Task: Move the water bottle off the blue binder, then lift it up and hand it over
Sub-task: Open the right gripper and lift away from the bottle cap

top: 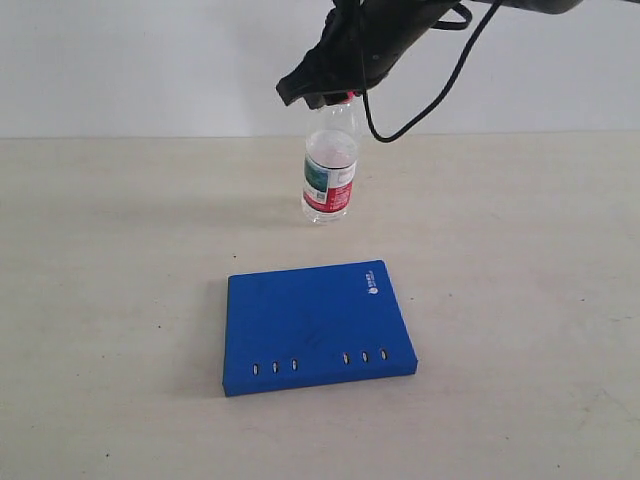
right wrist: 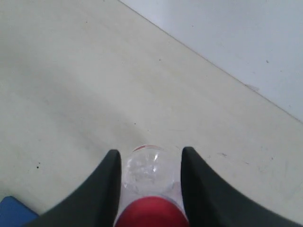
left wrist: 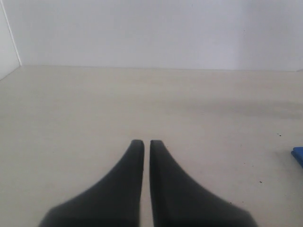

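Note:
The water bottle [top: 329, 170] stands upright on the table just behind the blue binder [top: 315, 320], apart from it. My right gripper [top: 330, 96] comes down from above and is shut on the bottle's neck, at its red cap. In the right wrist view the two black fingers press against the sides of the clear bottle [right wrist: 150, 175], with the red cap between them. A corner of the binder [right wrist: 14, 212] shows there. My left gripper [left wrist: 143, 142] is shut with nothing in it and hovers well above bare table. An edge of the binder [left wrist: 298, 156] shows far to its side.
A black cable [top: 420, 110] hangs in a loop from the right arm beside the bottle. The pale table [top: 120, 300] ends at a white wall [top: 150, 60] behind the bottle. The left arm is out of the exterior view.

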Tool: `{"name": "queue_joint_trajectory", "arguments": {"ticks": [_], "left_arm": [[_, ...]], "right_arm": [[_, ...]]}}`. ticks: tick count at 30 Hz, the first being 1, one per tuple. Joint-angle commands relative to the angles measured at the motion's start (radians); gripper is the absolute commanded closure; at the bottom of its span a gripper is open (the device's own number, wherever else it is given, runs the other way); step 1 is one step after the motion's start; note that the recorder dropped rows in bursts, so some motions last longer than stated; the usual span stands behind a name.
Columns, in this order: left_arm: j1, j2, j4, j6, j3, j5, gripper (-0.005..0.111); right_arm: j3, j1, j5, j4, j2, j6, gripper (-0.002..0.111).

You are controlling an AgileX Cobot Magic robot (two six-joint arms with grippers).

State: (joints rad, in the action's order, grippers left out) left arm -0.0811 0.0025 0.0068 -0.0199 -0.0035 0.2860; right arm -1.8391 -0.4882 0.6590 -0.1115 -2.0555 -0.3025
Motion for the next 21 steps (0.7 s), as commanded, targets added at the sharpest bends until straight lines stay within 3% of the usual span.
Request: {"name": "queue_joint_trajectory", "arguments": {"ticks": [1, 3, 8, 12, 21], "left_arm": [[0.004, -0.003, -0.007, -0.006, 0.003, -0.001, 0.102], [0.004, -0.003, -0.007, -0.006, 0.003, -0.001, 0.102], [0.004, -0.003, -0.007, -0.006, 0.003, -0.001, 0.102], [0.004, -0.003, -0.007, -0.006, 0.003, -0.001, 0.102], [0.004, -0.003, -0.007, -0.006, 0.003, -0.001, 0.102]], "right_arm": [[0.004, -0.001, 0.007, 0.001, 0.008, 0.019, 0.106], [0.000, -0.001, 0.004, 0.001, 0.008, 0.032, 0.093], [0.000, -0.001, 0.002, 0.002, 0.010, 0.032, 0.033], [0.000, -0.001, -0.025, 0.000, 0.010, 0.032, 0.052], [0.000, -0.001, 0.081, 0.056, 0.111, 0.032, 0.051]]}}
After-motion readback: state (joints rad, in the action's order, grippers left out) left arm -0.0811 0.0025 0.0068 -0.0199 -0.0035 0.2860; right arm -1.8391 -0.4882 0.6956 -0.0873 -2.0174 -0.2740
